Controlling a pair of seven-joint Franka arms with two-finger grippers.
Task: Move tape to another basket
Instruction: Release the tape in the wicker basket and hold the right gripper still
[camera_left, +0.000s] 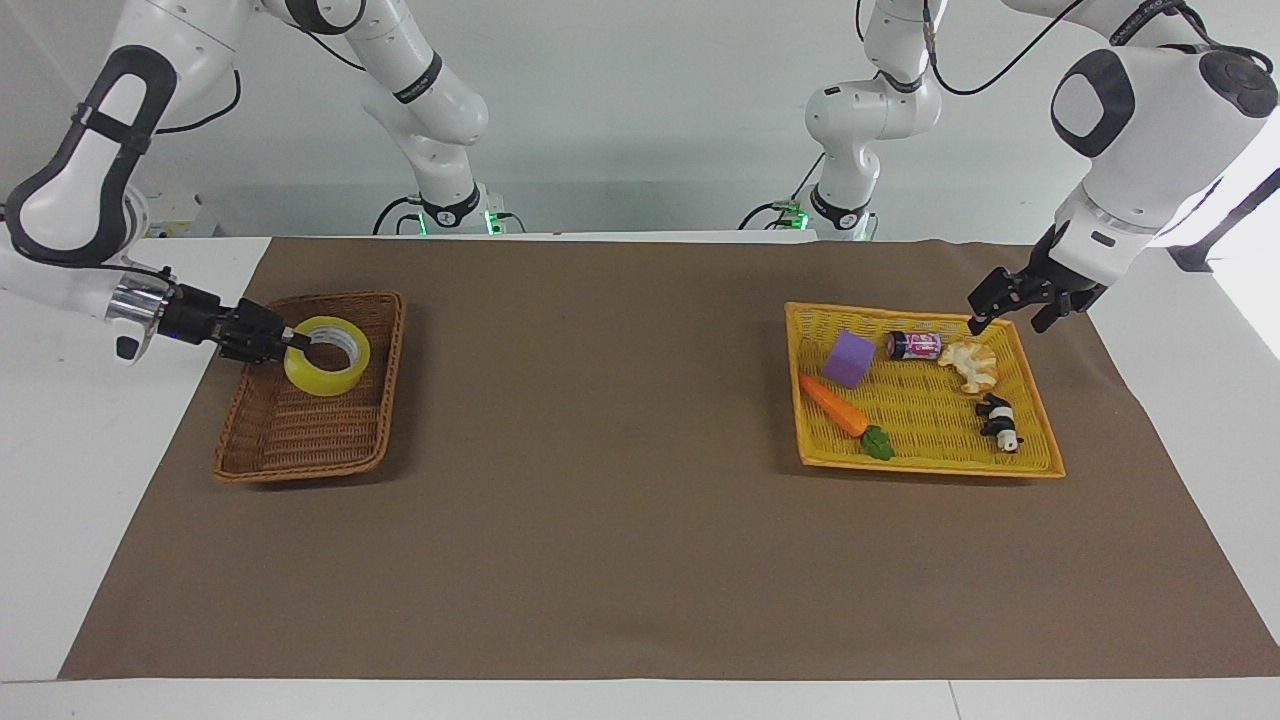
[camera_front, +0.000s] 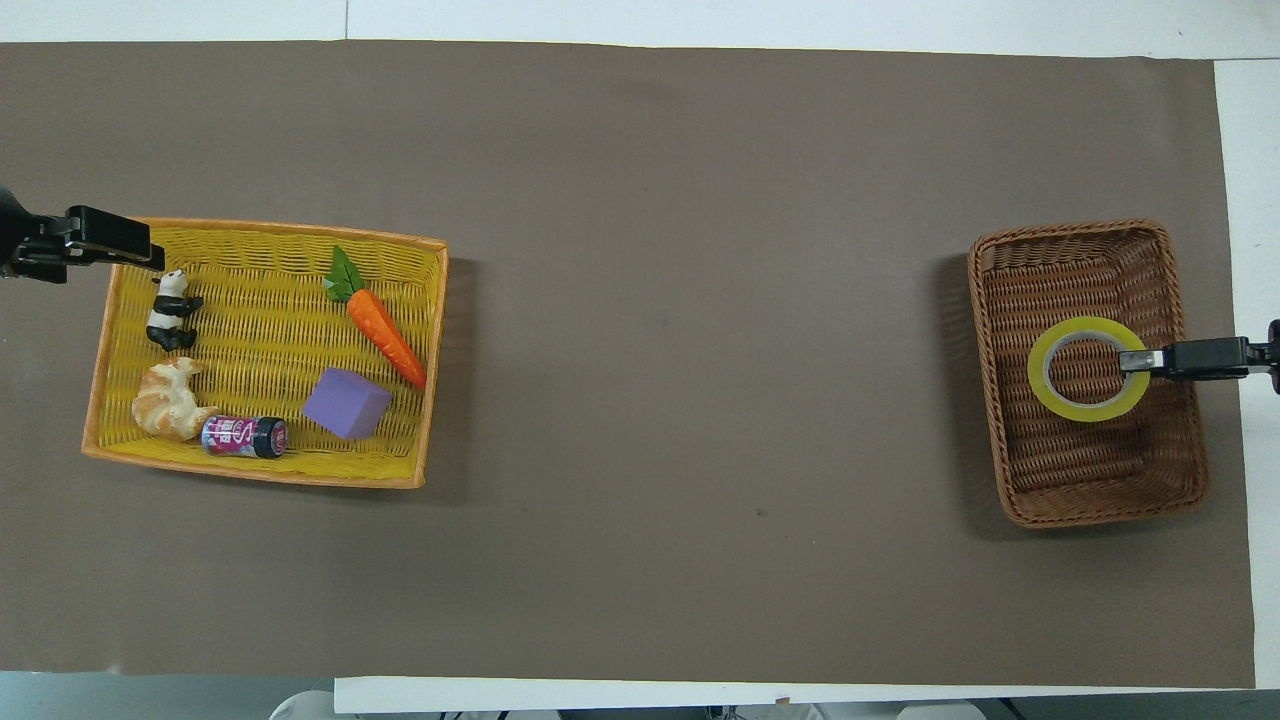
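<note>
Tape (camera_left: 327, 369): held over the brown wicker basket (camera_left: 262, 460), flat side down, inside the rim line, about midway along the basket's length; cannot tell whether resting on the weave or just clear of it. Probably light, stiff thanks to the white core, slick on the yellow outer wrap. Best taken through the ring wall, one finger inside the core and one outside, as here. Right gripper (camera_left: 292, 345): jaws pinching the tape wall on the side toward the right arm's end of the tabletop. Likely to drop flat and stay put once released; little risk of rolling. Left gripper (camera_left: 1005, 310): jaws spread, empty, over the panda's corner of the yellow basket (camera_left: 930, 464), waiting. In there: purple block (camera_left: 850, 359), carrot (camera_left: 836, 407), small can (camera_left: 914, 345), pastry (camera_left: 969, 364), panda figure (camera_left: 999, 420).
</note>
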